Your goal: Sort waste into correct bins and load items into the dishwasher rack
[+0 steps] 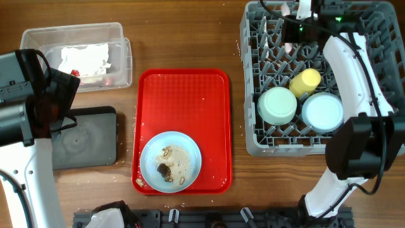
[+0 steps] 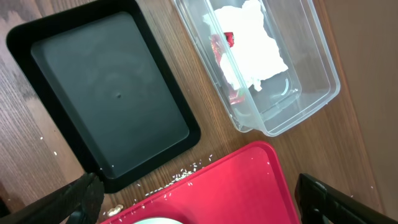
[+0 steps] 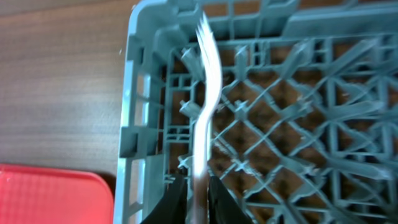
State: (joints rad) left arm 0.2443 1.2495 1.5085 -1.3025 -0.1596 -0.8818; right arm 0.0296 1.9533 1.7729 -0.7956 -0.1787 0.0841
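Note:
My right gripper is shut on the white fork and holds it over the far left corner of the grey dishwasher rack; it also shows in the overhead view. The rack holds the yellow cup, mint green bowl and light blue bowl. The light blue plate with rice crumbs and brown scraps sits on the red tray. My left gripper is open and empty above the black tray. The spoon is not made out.
The clear tub at the far left holds the white wrapper with red marks; both show in the left wrist view, tub and wrapper. The black tray lies beside it. Rice crumbs lie on the table.

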